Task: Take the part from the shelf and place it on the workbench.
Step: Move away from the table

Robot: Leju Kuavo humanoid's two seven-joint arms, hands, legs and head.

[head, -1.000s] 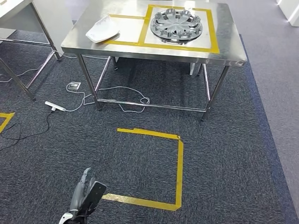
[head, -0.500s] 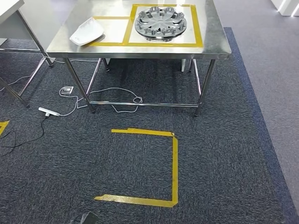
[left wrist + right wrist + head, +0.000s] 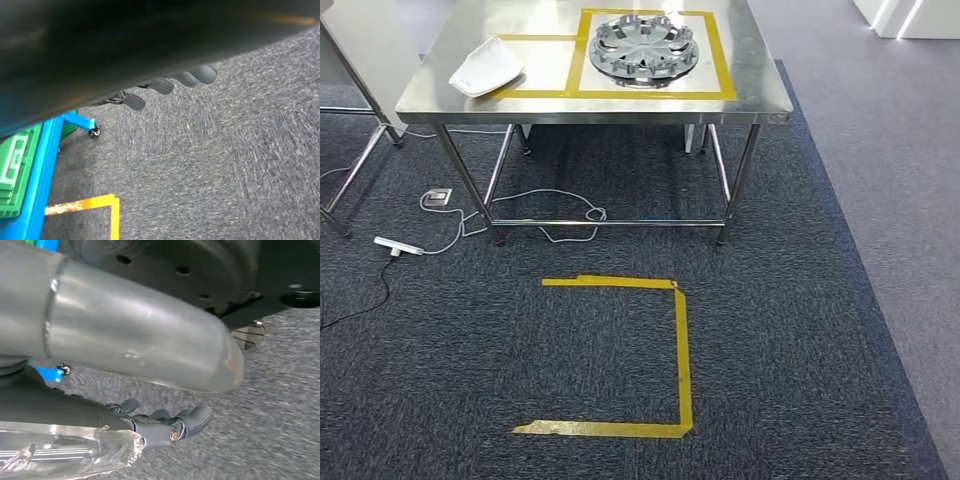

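Brushed steel workbench [image 3: 758,95], glossy silver plastic wheel cover [image 3: 643,47], rough dark carpet [image 3: 788,340]

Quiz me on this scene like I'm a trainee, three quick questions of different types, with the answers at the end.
1. True or false: the wheel cover lies inside a yellow-taped square on the workbench.
2. Multiple choice: in the head view, where is the white part? A. On the workbench, left of the wheel cover. B. On top of the wheel cover. C. On the carpet under the workbench.
3. Fill in: in the left wrist view, the wheeled frame beside the green crate is coloured ____.

Key: 1 true; 2 A; 3 blue.
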